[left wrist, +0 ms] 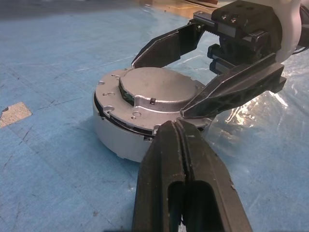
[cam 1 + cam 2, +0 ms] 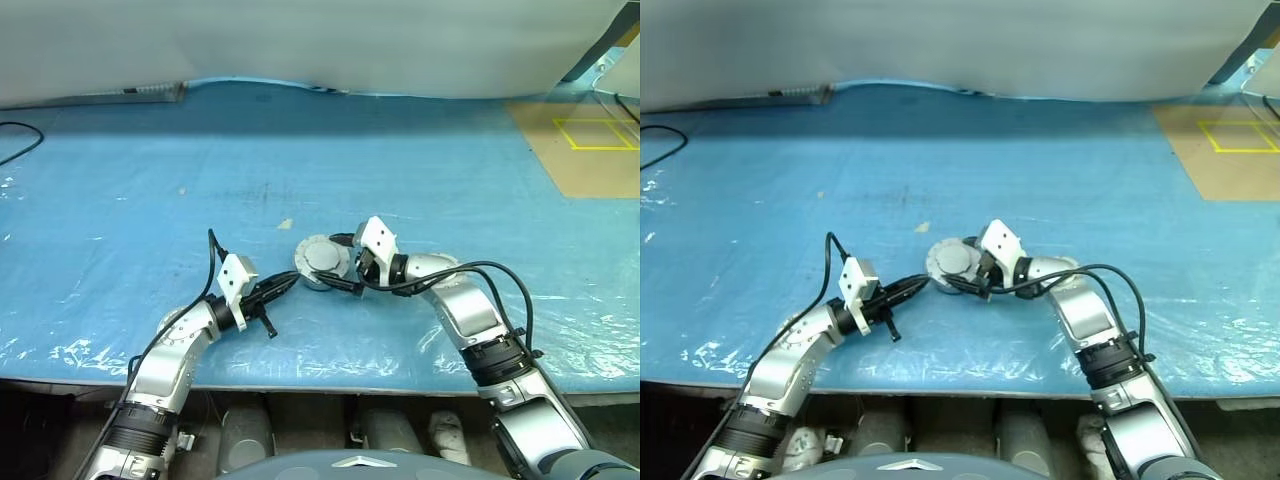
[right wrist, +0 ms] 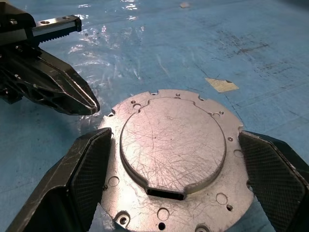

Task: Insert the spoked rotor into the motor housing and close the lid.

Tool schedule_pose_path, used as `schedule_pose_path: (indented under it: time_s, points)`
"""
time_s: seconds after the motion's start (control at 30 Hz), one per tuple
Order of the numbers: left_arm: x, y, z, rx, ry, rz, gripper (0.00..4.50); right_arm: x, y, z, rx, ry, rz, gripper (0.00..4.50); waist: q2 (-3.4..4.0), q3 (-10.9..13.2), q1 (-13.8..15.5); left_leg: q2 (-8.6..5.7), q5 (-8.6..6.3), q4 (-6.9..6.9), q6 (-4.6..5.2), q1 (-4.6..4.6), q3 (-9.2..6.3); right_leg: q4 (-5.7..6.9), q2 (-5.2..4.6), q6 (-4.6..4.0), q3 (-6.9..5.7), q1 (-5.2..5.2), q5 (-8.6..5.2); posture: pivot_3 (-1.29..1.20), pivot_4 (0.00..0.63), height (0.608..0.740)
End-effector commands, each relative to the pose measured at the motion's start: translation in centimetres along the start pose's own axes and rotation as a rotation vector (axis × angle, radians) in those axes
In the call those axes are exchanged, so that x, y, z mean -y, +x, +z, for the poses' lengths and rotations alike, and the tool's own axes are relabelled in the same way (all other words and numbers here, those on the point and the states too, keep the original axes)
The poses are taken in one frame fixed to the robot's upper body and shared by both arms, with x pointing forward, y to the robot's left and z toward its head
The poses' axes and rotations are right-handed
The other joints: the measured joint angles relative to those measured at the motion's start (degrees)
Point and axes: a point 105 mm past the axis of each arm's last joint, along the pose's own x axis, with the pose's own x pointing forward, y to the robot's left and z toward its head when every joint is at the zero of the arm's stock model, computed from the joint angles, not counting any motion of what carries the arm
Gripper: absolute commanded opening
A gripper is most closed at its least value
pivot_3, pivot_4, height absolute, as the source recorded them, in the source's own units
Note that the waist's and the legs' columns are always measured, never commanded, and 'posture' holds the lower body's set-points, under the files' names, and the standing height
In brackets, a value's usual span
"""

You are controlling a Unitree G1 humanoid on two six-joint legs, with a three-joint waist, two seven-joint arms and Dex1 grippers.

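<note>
The lid is sitting on top of the motor housing, one on the other as a single stack on the blue worktop, nearer its front edge than its back edge and about midway between its side edges. The closing step looks to be the one in hand. In the left wrist view a dark gap is showing along part of the seam, so the lid may be resting slightly unseated.

The right gripper is straddling the stack with its jaws spread wide, one finger on each side, neither pressing in. The left gripper is pointing at the stack from just beside it, its jaws pinched together on nothing.

The next move is likely calling for the right jaws to close on the rim — or press down — to seat the lid evenly while the housing is being kept from sliding.

Counting: one lid, one housing, two grippers. The spoked rotor is presumably lying inside, under the lid.
</note>
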Motion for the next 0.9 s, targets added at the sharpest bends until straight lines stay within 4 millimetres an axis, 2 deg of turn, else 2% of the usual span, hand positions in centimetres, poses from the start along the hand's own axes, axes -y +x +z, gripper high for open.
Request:
schedule_pose_path:
  time_s: [0.03, 0.17, 0.43, 0.9]
  points:
    - [0.3, 0.0, 1.0, 0.032, 0.018, -0.007, 0.00, -0.4, 0.4, -0.1, -0.009, -0.008, 0.013, 4.07, 0.00, 0.0, 0.0, 0.00, 0.00, 0.00, 0.00, 0.00, 0.00, 0.00, 0.00, 0.00, 0.00, 0.00, 0.00, 0.00, 0.150, 0.740]
    - [0.3, -0.1, 1.0, 0.031, 0.018, -0.001, 0.00, -0.6, 0.4, -0.1, -0.010, -0.007, 0.015, 2.93, 0.00, 0.0, 0.0, 0.00, 0.00, 0.01, 0.00, 0.02, 0.00, 0.01, 0.00, 0.00, 0.00, 0.01, 0.00, 0.00, 0.150, 0.740]
    - [0.2, -0.2, 1.2, 0.030, 0.022, 0.012, 0.00, -0.6, 0.5, -0.1, -0.021, -0.020, -0.001, 2.93, 0.00, 0.0, 0.0, 0.00, 0.00, 0.01, 0.00, 0.04, 0.00, 0.03, 0.00, 0.00, 0.01, 0.02, 0.00, 0.00, 0.150, 0.740]
    - [0.4, -0.3, 1.7, 0.029, 0.028, 0.018, 0.00, -1.3, 1.4, -1.6, -0.119, -0.031, -0.021, 2.93, 0.01, 0.0, -0.2, -0.01, 0.00, 0.00, 0.00, 0.20, 0.00, 0.06, 0.01, 0.00, 0.05, 0.13, 0.00, 0.00, 0.150, 0.740]
